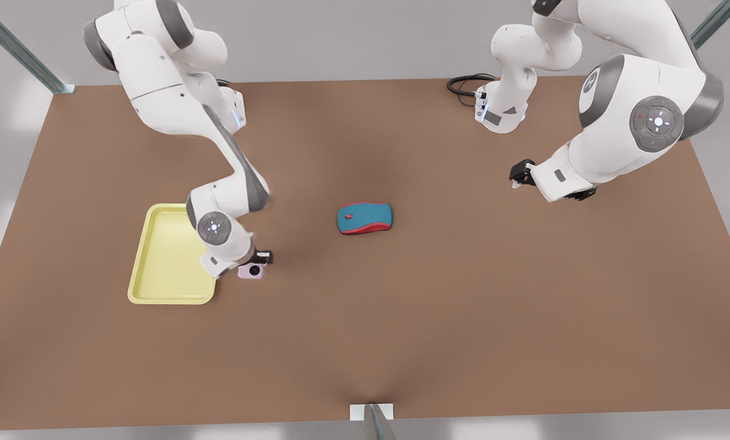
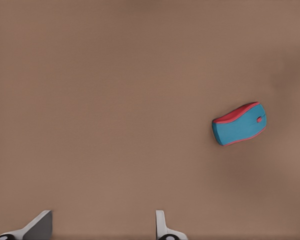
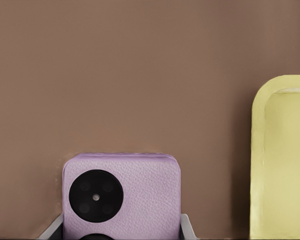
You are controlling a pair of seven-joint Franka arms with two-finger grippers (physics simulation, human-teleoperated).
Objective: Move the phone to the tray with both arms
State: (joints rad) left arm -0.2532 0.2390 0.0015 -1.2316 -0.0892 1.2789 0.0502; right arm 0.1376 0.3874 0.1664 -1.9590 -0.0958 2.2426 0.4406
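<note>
The pale pink phone (image 1: pixel 252 270) sits low over the brown table, just off the tray's near corner towards the front view's right. My right gripper (image 1: pixel 258 260) is on the arm at the front view's left. It is shut on the phone (image 3: pixel 121 192), with a finger pressed against each side of it (image 3: pixel 188 228). The pale yellow tray (image 1: pixel 163 263) lies beside that arm, and its rim (image 3: pixel 260 160) stands close to the phone. My left gripper (image 1: pixel 519 174) waits open above the table at the front view's right, its fingers (image 2: pixel 162 227) wide apart with nothing between them.
A teal-and-red computer mouse (image 1: pixel 365 218) lies mid-table between the arms, and it also lies ahead of the left gripper in the left wrist view (image 2: pixel 239 124). A black cable (image 1: pixel 466 84) coils by the far arm base. Bare brown table surrounds the mouse.
</note>
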